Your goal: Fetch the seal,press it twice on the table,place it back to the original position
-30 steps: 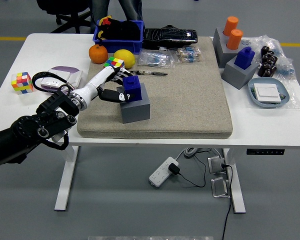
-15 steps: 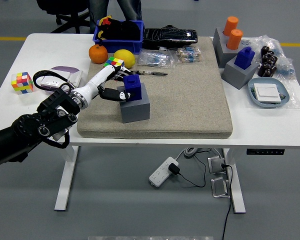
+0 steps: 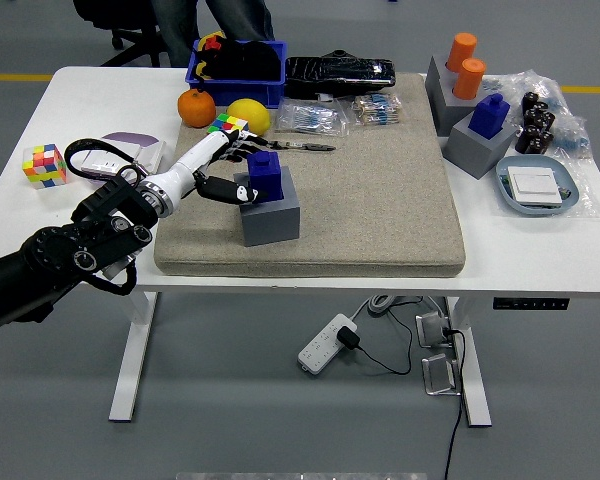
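The tabletop (image 3: 40,215) is white, with a tan mat (image 3: 380,200) on it. The seal (image 3: 264,176) is dark blue and sits on a grey block (image 3: 272,215). The left hand (image 3: 230,165) is white and black. The orange (image 3: 196,107) is orange, the lemon (image 3: 248,116) yellow, the cube (image 3: 43,165) many-coloured.
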